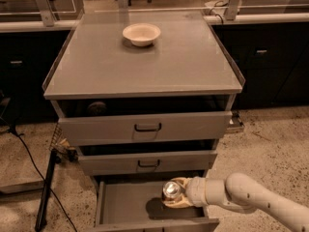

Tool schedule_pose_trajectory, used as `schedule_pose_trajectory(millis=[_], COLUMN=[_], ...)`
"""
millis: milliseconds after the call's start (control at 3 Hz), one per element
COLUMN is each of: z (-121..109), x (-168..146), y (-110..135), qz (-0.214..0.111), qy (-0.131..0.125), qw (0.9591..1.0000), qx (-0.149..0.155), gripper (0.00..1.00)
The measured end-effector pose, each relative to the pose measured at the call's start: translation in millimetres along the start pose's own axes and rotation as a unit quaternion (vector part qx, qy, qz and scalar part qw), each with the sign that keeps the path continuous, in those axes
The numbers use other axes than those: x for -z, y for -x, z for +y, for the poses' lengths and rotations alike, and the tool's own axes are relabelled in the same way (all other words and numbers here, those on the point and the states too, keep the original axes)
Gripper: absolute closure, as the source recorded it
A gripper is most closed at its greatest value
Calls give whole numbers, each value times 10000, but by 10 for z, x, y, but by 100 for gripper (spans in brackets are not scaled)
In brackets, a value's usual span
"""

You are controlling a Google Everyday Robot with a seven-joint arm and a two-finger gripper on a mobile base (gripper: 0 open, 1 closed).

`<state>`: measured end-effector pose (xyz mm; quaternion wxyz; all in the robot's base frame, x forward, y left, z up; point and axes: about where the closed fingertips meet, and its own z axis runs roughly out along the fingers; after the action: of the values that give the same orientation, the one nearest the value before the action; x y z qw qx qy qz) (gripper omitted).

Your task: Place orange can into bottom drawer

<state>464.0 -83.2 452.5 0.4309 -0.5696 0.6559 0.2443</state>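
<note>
In the camera view, the gripper [177, 200] hangs low inside the open bottom drawer [120, 210]. Its fingers are clamped around the orange can [171, 189], silver top up, with a shadow pooled on the grey floor just beside it. I can't tell whether the base is touching yet. The smart play, I'd say, is to ease down until it seats flat, let go without tipping it, and keep the wrist clear of the middle drawer [147, 162]. The white bowl [141, 34] sits well apart, up top.

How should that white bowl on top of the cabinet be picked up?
Pinch the rim of the white bowl from straight above, one finger inside: it sits upright and open, with thin flaring walls too wide to span. The hand is low over the open bottom drawer, gripping the orange can.
</note>
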Motion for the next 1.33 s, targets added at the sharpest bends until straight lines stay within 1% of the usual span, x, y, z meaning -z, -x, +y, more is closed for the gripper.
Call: schedule_pose_trajectory(millis=[333,667,1000,1333], z=[-39,-182,-275,-380], x=[-189,-551,-788,-1067], y=[-199,-628,-924,-1352], qz=[46,120,183,244], qy=[8,-28,-71,-165], qw=[9998,9994,9993,9992], qx=[212,320,327,265], gripper=[100,100,100,100])
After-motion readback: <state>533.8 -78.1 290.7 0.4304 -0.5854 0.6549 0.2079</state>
